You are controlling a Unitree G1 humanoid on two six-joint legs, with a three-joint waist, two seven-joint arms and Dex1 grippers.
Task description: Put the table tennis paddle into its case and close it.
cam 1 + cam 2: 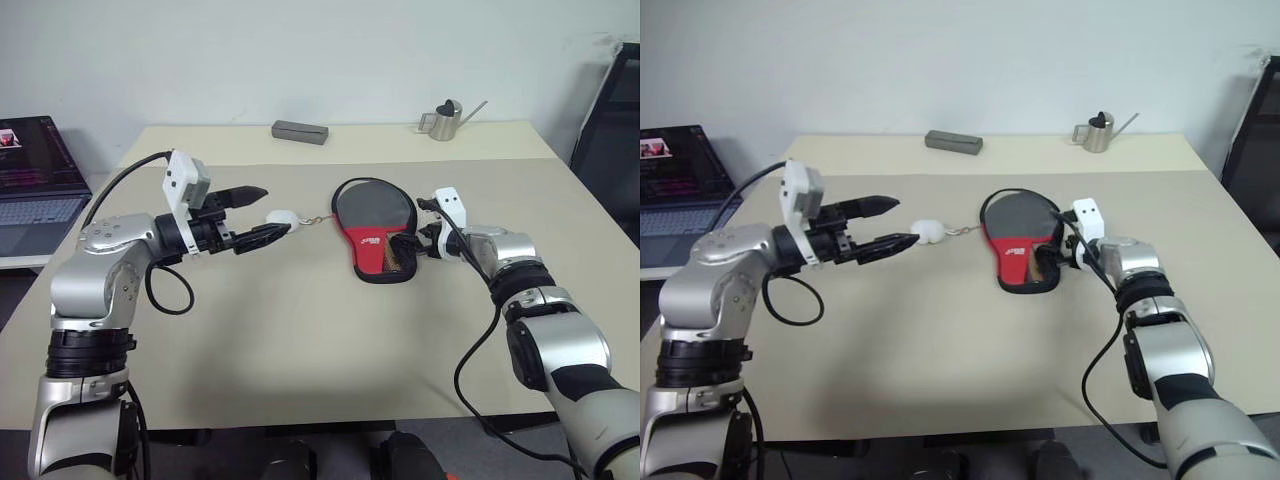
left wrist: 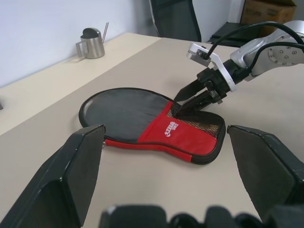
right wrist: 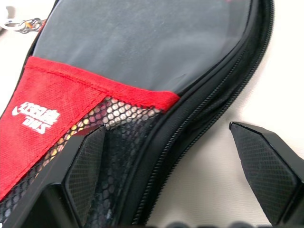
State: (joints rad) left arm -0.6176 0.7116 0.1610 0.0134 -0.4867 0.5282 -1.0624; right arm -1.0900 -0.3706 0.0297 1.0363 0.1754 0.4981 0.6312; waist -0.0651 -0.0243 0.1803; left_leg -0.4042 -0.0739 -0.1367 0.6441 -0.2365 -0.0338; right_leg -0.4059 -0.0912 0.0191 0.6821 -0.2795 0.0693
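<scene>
Right tool sits nearest, its fingers spread and holding nothing — one finger over the mesh pocket at the handle end of the case, the other out over bare table beside the zip edge. Whether either touches the fabric I cannot tell. The paddle itself cannot be made out; the case lies flat and looks filled, so it is probably inside, and the zip along this edge seems the step left. Left tool hangs spread and empty, well apart from the case, its tips near the white fluffy charm. Beyond stand a grey box and a small metal can.
</scene>
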